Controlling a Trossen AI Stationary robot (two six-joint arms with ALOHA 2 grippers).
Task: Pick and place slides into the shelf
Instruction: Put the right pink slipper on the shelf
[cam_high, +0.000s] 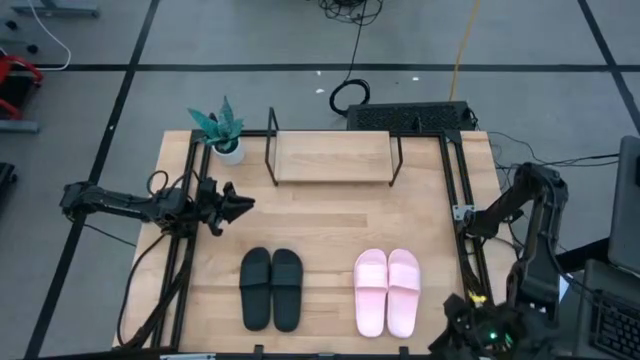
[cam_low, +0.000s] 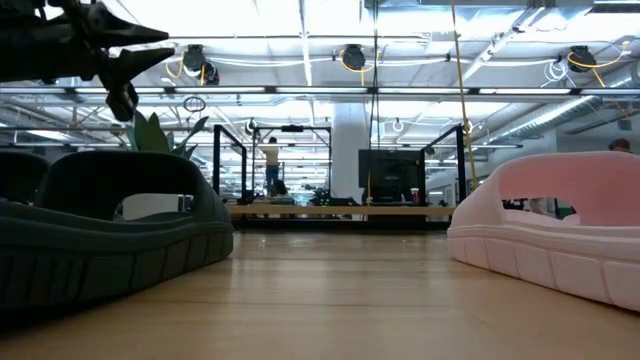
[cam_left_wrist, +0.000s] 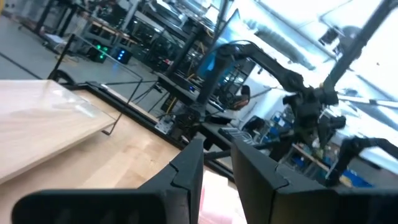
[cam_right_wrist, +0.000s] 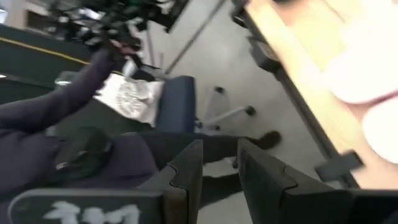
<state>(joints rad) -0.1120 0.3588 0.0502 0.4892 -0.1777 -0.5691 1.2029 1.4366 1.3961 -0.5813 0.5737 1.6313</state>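
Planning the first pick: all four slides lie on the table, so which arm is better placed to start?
Left. The left gripper hovers over the table just above the black slides, aimed across toward the shelf. The right gripper hangs off the table's corner, facing away.

Bright ceiling lights (cam_low: 350, 55) are blown out in the low view; the right wrist view is smeared by blur.

The high view is looking straight down on the whole table (cam_high: 320, 215). The low view is facing level across it, close to the black slides (cam_low: 100, 235). Both are sharing the pink slides (cam_high: 387, 291).
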